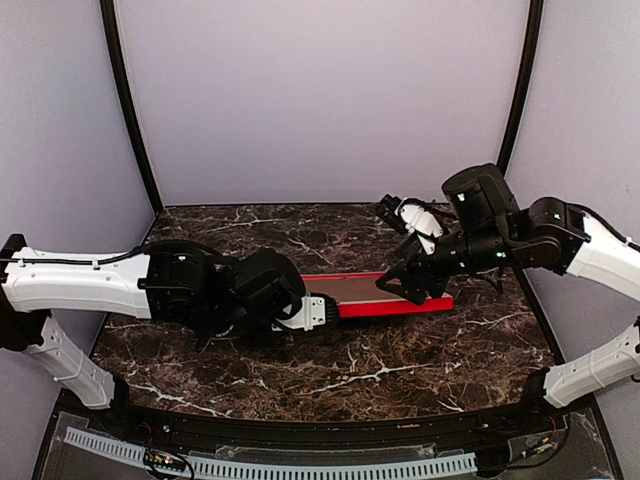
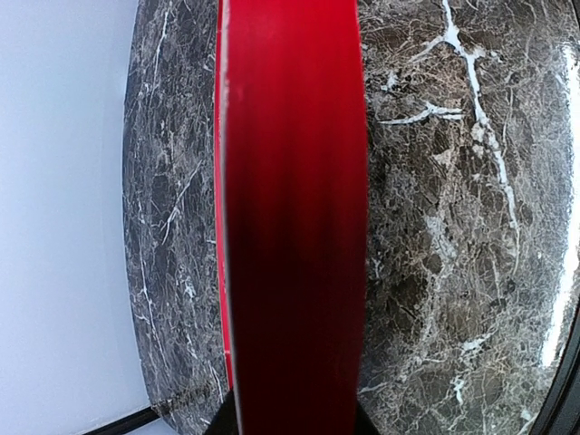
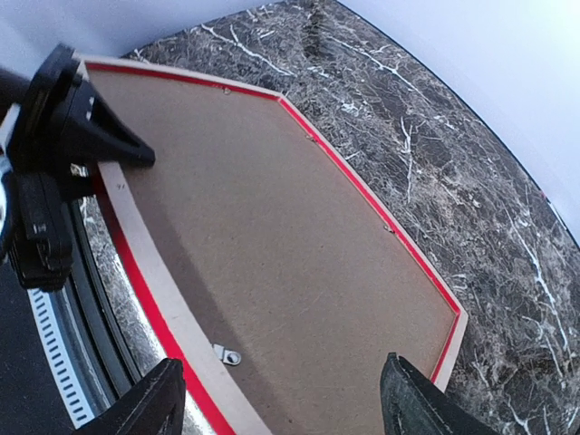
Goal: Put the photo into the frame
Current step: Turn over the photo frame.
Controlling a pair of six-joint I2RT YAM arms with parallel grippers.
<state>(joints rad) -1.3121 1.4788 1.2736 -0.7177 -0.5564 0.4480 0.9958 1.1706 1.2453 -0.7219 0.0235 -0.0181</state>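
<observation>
Top view — frame (image 1: 390,298) spans lengthwise between the arms, left gripper (image 1: 318,310) clamped on its left end, right gripper (image 1: 405,285) over its right end. Left wrist: the frame's (image 2: 290,227) red edge runs straight ahead. Right wrist — jaws apart, the frame's (image 3: 272,227) back beneath.

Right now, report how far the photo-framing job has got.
Done: the frame is back side up, its backing board in place. In hand: the left fingers clamp one end; the right fingers hover open over the back. Left: no photo is in view, and the back is not yet opened.
</observation>
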